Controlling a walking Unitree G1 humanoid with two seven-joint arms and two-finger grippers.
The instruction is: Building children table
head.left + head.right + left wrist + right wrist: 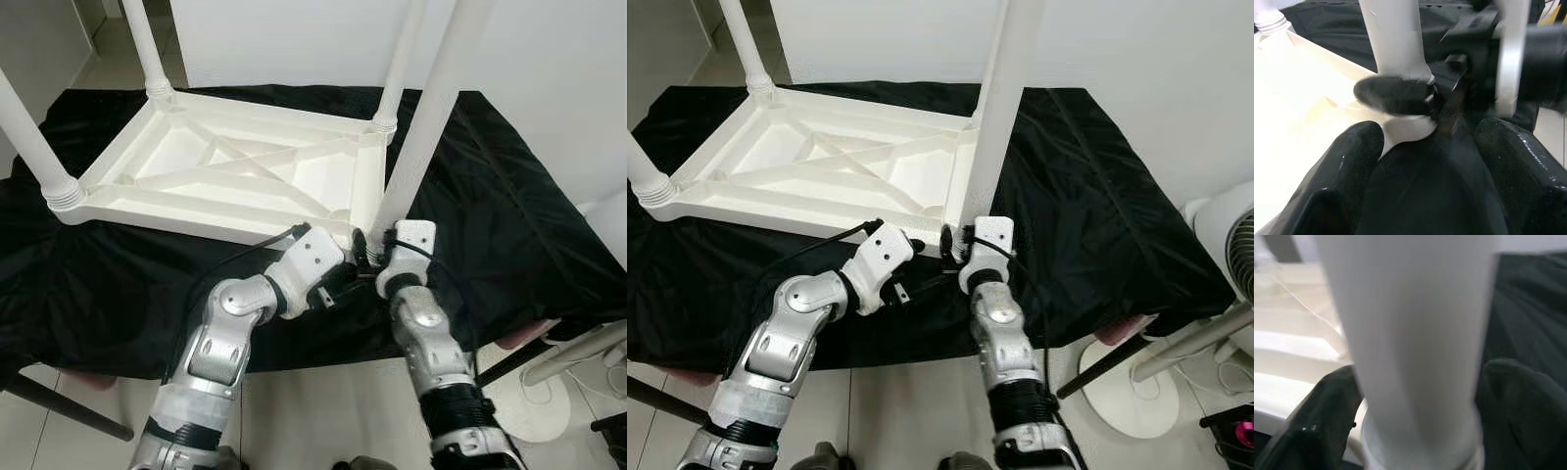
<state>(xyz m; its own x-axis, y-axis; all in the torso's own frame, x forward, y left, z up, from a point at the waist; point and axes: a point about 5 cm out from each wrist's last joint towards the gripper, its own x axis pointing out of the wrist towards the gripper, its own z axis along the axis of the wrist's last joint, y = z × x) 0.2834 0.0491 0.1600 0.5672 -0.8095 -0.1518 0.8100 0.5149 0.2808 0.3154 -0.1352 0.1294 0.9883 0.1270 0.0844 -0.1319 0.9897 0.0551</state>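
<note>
A white plastic children's table (225, 176) lies upside down on a black cloth (519, 225), its legs pointing up. The near right leg (431, 108) stands at the corner closest to me. My right gripper (370, 253) is shut on that leg just above its base; in the right wrist view the leg (1415, 333) sits between the two fingers (1327, 406). My left gripper (348, 279) is open, low over the cloth just left of the same corner, holding nothing. In the left wrist view its fingers (1352, 156) point at the leg's base (1393, 39).
Three other legs rise at the near left (29, 137), far left (147, 44) and far right (400, 59) corners. A white standing fan (1225, 245) with a round base (534, 406) stands on the tiled floor at right. A white wall is behind.
</note>
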